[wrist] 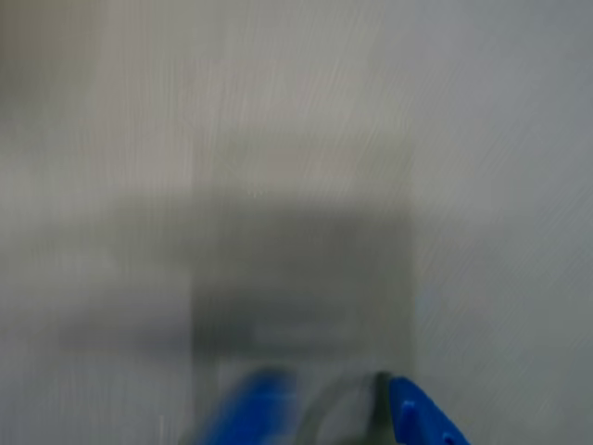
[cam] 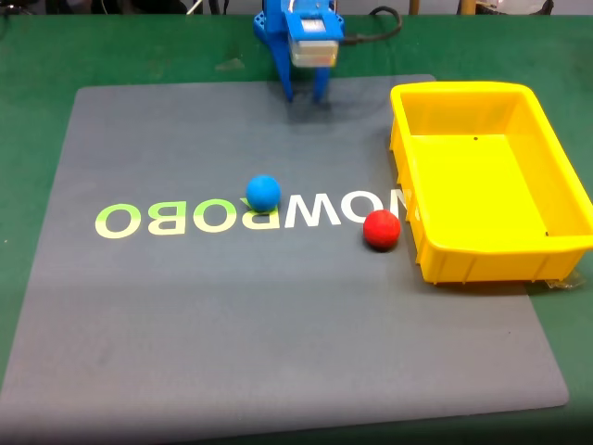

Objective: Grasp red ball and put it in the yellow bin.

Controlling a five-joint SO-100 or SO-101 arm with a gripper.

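Pincer (wrist: 338, 408) slightly parted, empty, over mat (wrist: 371, 139)

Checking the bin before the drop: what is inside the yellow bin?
Nothing: the yellow bin shows a bare floor. Its near wall hides the front strip. The red ball sits outside on the mat.

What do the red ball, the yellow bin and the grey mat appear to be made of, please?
The red ball looks matte, without glare, perhaps foam or soft rubber. The yellow bin appears to be moulded plastic: smooth, slightly glossy walls and a rolled rim. The grey mat looks like dull rubber or fabric, lying flat with printed lettering.
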